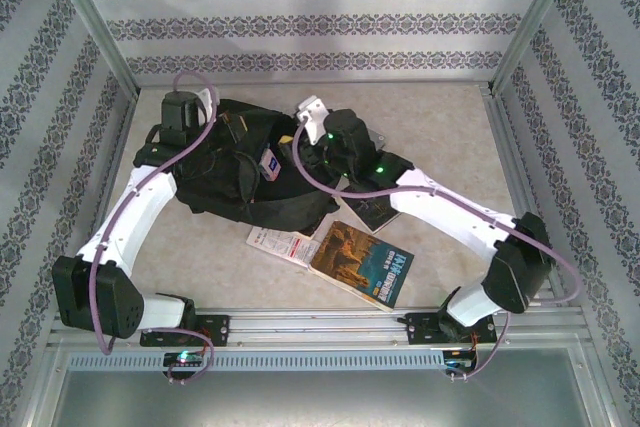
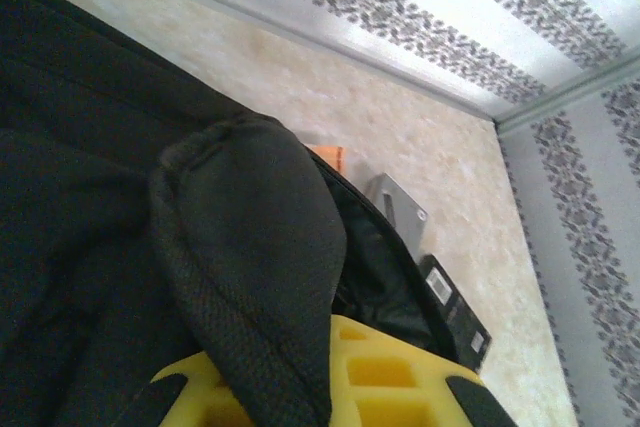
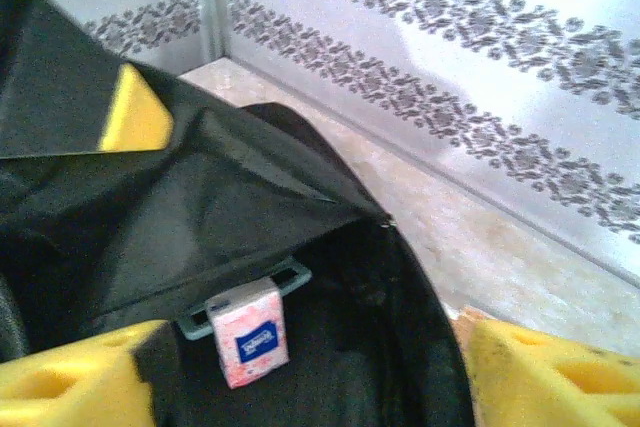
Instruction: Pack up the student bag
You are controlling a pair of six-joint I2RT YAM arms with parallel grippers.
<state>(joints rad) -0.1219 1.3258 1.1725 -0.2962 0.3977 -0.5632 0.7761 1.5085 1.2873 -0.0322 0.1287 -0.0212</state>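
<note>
- Looking down from the top external camera, you have the student bag point(image 1: 240, 177) lying at about 10 o'clock from the middle of the table point(image 1: 440, 127), a slumped black heap.
- Your left gripper point(image 1: 203, 125) sits at the bag's 11 o'clock side, and your right gripper point(image 1: 303, 130) at its 2 o'clock edge.
- A small tissue pack point(image 1: 271, 164) shows pale against the black fabric, just at 7 o'clock of the right gripper.
- At the bag's 5 o'clock, a picture-cover book point(image 1: 365, 262) lies flat on the table. A white booklet point(image 1: 278, 241) touches the bag's near edge, and a dark book point(image 1: 375, 210) lies partly under your right arm.
- On the left wrist camera, your left gripper point(image 2: 290, 392) is clenched on a thick fold of the student bag point(image 2: 250, 247), with black cloth bulging up between the yellow pads point(image 2: 385, 377).
- An orange scrap point(image 2: 325, 156) peeks out at 1 o'clock of that fold.
- On the right wrist camera, your right gripper point(image 3: 300, 387) stands released, its yellow fingers point(image 3: 545, 377) wide apart and pinching nothing.
- The student bag's point(image 3: 200, 197) mouth gapes between them, and the tissue pack point(image 3: 248, 334) stands in it against a grey buckle point(image 3: 285, 280).
</note>
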